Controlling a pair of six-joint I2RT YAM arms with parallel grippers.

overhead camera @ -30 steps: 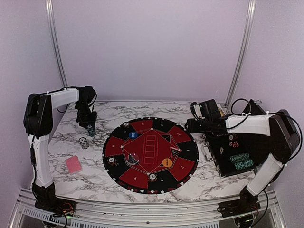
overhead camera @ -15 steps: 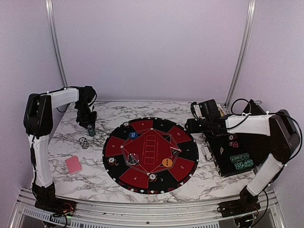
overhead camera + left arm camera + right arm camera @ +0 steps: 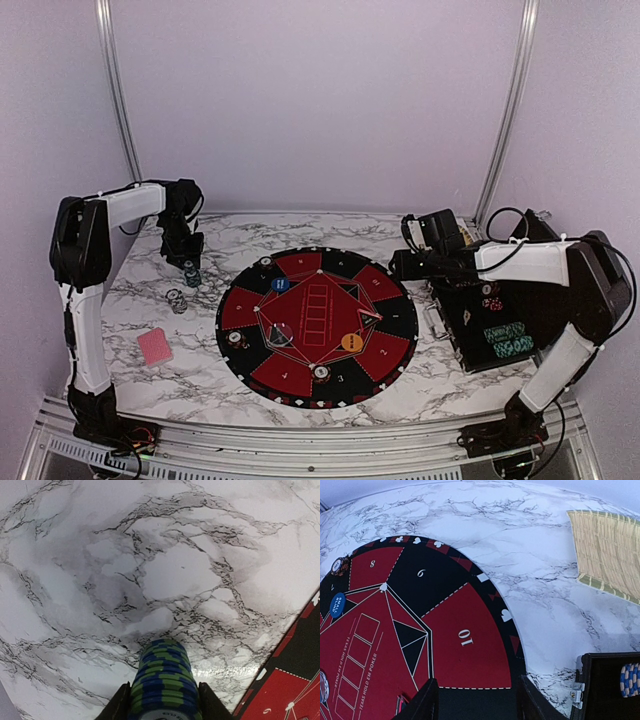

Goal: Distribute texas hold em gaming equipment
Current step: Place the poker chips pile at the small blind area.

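The left gripper [image 3: 164, 692] is clenched on a chip stack [image 3: 162, 672] of blue and green chips, with one finger [image 3: 120, 705] on each side of it. The stack is a short column. Its long axis runs along the fingers and points down at the marble table [image 3: 175, 570]. In the top view it stands about upright, on the far left part of the table, near the edge of the round mat [image 3: 385, 355]. Whether its lower end touches the table, I cannot tell.

The right gripper [image 3: 477, 697] hangs over the far right edge of the mat, beside field 10. Its fingers are spread apart and nothing is between them. The black case [image 3: 465, 325] lies just to the right of the mat, with more chips [image 3: 505, 340] inside.

On the mat lie a blue button [image 3: 280, 284] and an orange button [image 3: 351, 342], and three small stacks [image 3: 265, 264] sit at its rim. A pink card [image 3: 155, 346] lies flat on the near left of the table, well apart from the held stack. Its long axis runs roughly from far-left to near-right.
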